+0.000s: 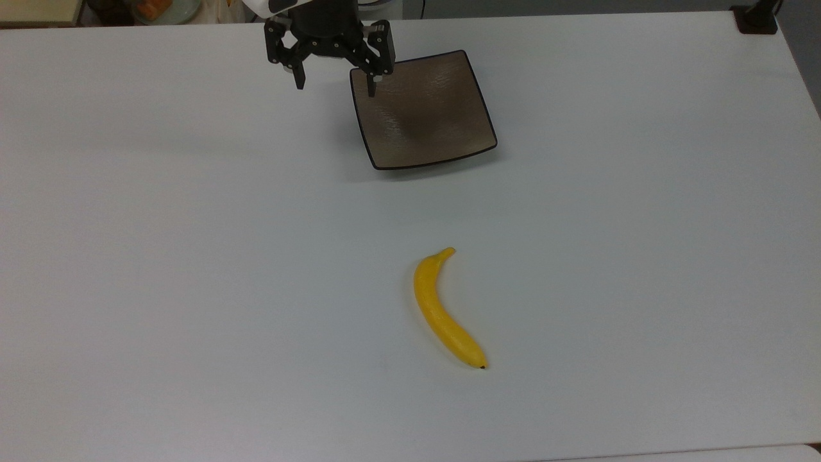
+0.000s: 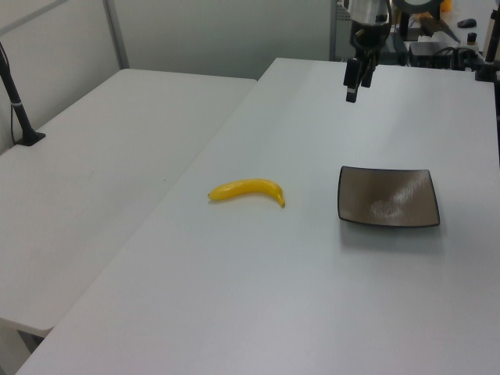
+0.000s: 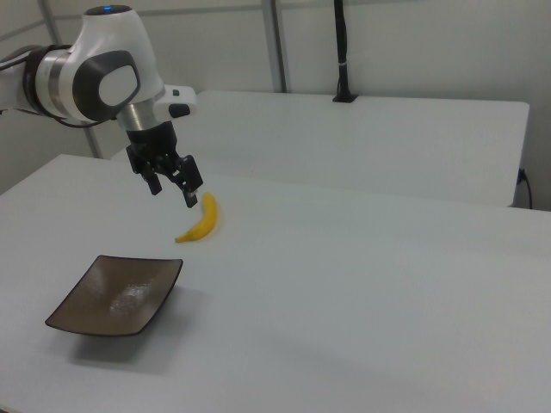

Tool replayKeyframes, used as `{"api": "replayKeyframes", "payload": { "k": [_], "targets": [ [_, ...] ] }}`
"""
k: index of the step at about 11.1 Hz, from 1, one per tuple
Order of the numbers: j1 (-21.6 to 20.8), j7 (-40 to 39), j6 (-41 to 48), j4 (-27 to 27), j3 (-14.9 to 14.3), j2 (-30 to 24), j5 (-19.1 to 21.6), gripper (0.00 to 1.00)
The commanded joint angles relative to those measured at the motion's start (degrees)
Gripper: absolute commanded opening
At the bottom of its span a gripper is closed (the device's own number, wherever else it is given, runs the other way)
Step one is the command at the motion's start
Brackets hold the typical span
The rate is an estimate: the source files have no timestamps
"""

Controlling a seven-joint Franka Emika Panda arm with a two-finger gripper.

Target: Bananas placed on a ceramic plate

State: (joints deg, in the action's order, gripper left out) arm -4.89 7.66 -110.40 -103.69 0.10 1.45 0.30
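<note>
My jaws [image 1: 335, 85] spread wide, empty, hanging above worktop [image 1: 192, 256] near far corner of ceramic plate [image 1: 423, 110]. Banana [image 1: 444, 312] lies flat on worktop, well apart from plate and from me, stem end toward plate in top view.

Risks, as I judge them:
- Smooth curved skin: pinching near tapered end could let banana pivot or squirt out.
- Closing along its length instead of across: fingers shove it, no grip.
- Descending too low: fingertips strike worktop.
- Banana about as long as plate is wide: off-centre release could leave end over rim, rolling off.

1 banana [image 1: 446, 311], 1 ceramic plate [image 1: 449, 138]
</note>
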Motion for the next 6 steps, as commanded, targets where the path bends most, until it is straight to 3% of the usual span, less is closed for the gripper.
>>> {"api": "replayKeyframes", "payload": {
  "k": [1, 6],
  "targets": [
    [-0.6, -0.6, 0.7, -2.0, -1.1, -2.9, -0.9, 1.00],
    [-0.7, -0.4, 0.7, -2.0, -1.1, -2.9, -0.9, 1.00]
  ]
}}
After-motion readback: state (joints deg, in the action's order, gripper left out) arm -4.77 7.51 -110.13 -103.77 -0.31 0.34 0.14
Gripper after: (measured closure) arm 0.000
